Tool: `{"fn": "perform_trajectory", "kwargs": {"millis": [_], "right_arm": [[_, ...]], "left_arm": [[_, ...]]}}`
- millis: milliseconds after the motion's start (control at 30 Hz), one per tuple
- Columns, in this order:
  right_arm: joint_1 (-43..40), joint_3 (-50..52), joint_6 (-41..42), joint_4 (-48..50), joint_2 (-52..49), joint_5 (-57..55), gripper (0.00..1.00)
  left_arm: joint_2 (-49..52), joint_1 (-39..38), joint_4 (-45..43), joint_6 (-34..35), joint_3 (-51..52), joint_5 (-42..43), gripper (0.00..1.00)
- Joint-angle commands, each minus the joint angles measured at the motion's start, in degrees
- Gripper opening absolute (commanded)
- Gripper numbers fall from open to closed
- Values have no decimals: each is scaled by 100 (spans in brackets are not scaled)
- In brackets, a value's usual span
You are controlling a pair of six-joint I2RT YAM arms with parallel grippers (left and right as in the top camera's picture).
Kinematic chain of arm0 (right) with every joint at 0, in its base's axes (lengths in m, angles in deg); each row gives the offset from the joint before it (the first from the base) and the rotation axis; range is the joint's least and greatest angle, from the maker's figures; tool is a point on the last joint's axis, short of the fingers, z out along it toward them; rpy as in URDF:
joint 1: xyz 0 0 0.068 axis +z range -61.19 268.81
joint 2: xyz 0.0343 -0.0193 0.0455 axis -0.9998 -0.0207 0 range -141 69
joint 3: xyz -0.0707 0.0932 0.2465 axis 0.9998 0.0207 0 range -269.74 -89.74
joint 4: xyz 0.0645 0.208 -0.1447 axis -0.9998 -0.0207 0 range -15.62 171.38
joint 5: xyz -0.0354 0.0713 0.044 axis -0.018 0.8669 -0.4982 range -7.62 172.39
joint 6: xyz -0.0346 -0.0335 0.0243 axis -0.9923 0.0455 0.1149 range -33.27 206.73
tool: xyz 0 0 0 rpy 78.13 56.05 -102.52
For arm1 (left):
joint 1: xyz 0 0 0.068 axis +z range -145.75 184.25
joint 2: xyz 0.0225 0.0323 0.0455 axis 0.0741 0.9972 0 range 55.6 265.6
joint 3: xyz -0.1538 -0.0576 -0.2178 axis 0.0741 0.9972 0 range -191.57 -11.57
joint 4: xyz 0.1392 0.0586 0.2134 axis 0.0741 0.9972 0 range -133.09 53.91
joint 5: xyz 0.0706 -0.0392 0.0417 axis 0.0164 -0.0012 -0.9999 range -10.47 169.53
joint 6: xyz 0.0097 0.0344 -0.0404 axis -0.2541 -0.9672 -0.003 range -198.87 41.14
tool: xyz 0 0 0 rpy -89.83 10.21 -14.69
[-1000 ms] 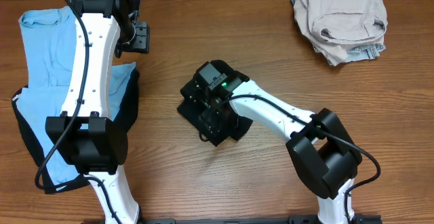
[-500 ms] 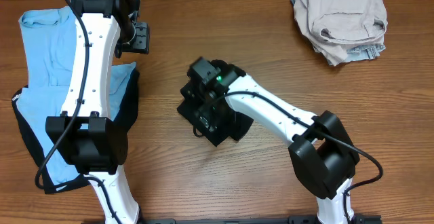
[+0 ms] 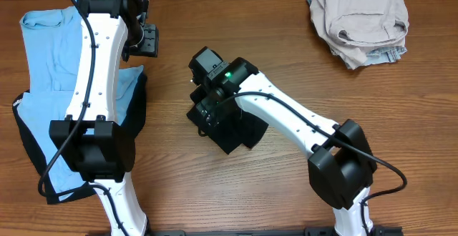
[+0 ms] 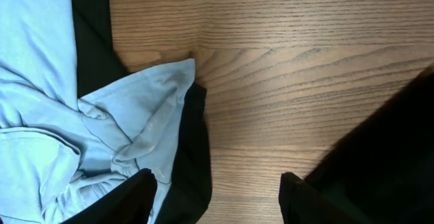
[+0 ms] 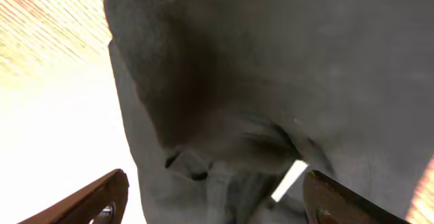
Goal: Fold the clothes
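The black T-shirt (image 3: 240, 130) lies bunched up in a loose heap at the table's middle. In the right wrist view the T-shirt (image 5: 271, 68) fills the frame, with its small white tag (image 5: 290, 180) showing. My right gripper (image 5: 217, 203) hangs open just above it, holding nothing; in the overhead view the right gripper (image 3: 209, 107) is over the shirt's middle. My left gripper (image 3: 147, 41) is open and empty at the back left, above bare wood beside a light-blue piece (image 4: 102, 115) lying on a black piece (image 4: 193, 149).
A crumpled beige piece (image 3: 361, 21) sits at the back right. The light-blue piece (image 3: 50, 57) and black piece (image 3: 28, 143) spread along the left edge under my left arm. A dark blurred shape (image 4: 393, 149) fills the left wrist view's right side.
My right wrist has moved toward the back left over the black T-shirt. The left arm and the garments have not moved.
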Motion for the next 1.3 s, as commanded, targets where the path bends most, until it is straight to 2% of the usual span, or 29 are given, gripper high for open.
{"fn": "perform_trajectory", "kwargs": {"millis": [0,133,300,567,767,933,1033,1267], "right_arm": [[240,267,269,146,-321,177,86],[450,315,621,234,-693,155,89],[448,313,651,179,-925,149,90],[448,313,654,247,-925,-90,66],[398,313,243,549,-925,-1119,66],[129,319,-103,560,-944,-1335,66],[-63,323,-103,535,-944,-1338,61],[-428,321,-448,634,-940,-1593,57]], "left_arm": [[74,63,0,9,-68,48,62],[74,63,4,9,-68,48,61],[74,63,9,9,-68,46,61],[74,63,33,9,-68,46,61],[74,63,72,-72,-68,44,61],[74,63,85,-120,-68,46,61],[74,63,83,-120,-68,48,61],[74,63,33,-120,-68,48,61]]}}
